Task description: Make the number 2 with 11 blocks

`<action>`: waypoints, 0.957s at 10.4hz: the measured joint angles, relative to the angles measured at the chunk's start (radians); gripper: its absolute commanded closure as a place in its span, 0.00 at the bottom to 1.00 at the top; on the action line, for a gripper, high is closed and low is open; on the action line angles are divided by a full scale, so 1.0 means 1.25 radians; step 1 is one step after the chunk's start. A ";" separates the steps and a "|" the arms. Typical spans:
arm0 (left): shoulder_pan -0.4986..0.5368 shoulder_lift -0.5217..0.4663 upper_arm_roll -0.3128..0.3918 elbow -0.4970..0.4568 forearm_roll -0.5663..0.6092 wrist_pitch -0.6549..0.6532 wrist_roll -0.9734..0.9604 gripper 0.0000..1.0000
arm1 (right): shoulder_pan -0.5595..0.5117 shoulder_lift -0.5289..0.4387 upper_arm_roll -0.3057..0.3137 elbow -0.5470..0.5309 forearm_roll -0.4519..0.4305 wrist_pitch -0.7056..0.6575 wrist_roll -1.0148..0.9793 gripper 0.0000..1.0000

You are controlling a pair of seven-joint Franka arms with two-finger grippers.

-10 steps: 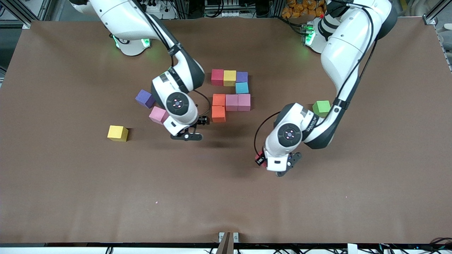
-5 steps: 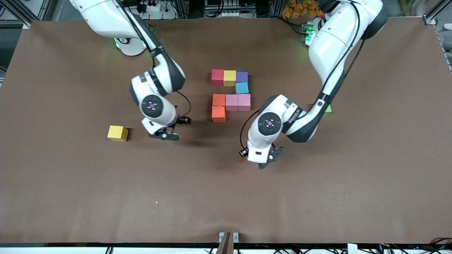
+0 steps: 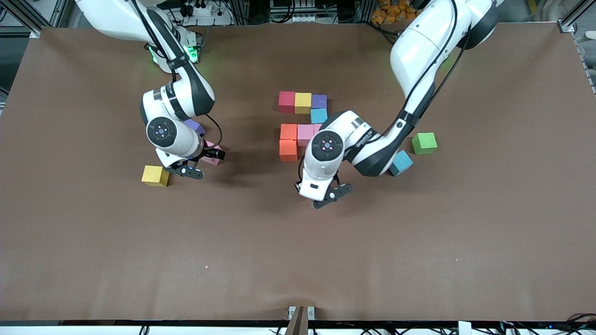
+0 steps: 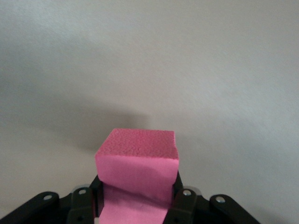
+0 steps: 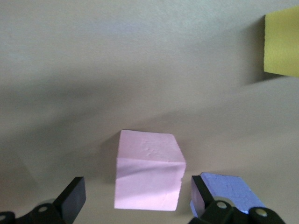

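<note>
Right gripper [image 3: 188, 168], open astride a pink block [image 5: 147, 177], may snag the purple block [image 5: 229, 186] just beside one finger. Left gripper [image 3: 320, 194], clamping a red block [image 4: 138, 158] over bare table, could set it askew.

The unfinished number 2 [image 3: 303, 124] was eight matte foam cubes flat on the table: a red cube [image 3: 287, 101], yellow cube [image 3: 303, 103] and purple cube [image 3: 319, 100] touching in a row; a light blue cube [image 3: 319, 115] against the purple one, nearer the camera; then an orange cube [image 3: 288, 131] and two pink cubes [image 3: 305, 134], one partly hidden; a second orange cube [image 3: 288, 150] nearest. A ninth, a pinkish-red cube [image 4: 138, 161], hung over bare table, pinched in the left gripper [image 4: 138, 192]. A loose light blue cube [image 3: 401, 163] lay toward the left arm's end, a loose pink cube [image 5: 148, 177] toward the right arm's
</note>
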 measured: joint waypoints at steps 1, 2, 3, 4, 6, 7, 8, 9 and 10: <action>-0.009 0.000 0.000 0.007 0.000 -0.002 0.013 0.54 | -0.008 -0.001 0.000 -0.015 0.000 0.015 0.000 0.00; -0.016 0.001 0.000 0.011 0.000 -0.003 0.026 0.54 | -0.012 -0.001 0.000 -0.024 0.000 0.023 0.000 0.00; -0.022 0.004 0.000 0.013 0.000 -0.003 0.031 0.54 | -0.014 -0.001 0.000 -0.033 0.001 0.036 0.000 0.00; -0.029 0.009 0.000 0.017 0.000 -0.003 0.034 0.54 | -0.014 -0.001 0.000 -0.045 0.004 0.057 0.001 0.00; -0.045 0.025 0.000 0.032 0.000 -0.003 0.043 0.54 | -0.014 0.001 0.002 -0.072 0.022 0.099 0.001 0.00; -0.053 0.030 0.000 0.036 0.000 -0.003 0.047 0.54 | -0.014 0.001 0.002 -0.077 0.027 0.105 0.001 0.00; -0.057 0.033 0.000 0.040 0.000 -0.003 0.061 0.54 | -0.014 0.002 0.002 -0.078 0.030 0.108 0.001 0.00; -0.057 0.034 0.000 0.041 0.000 -0.003 0.079 0.54 | -0.014 0.005 0.002 -0.078 0.035 0.111 0.001 0.00; -0.057 0.034 0.000 0.041 0.000 -0.003 0.098 0.54 | -0.014 0.008 0.003 -0.079 0.049 0.117 0.001 0.00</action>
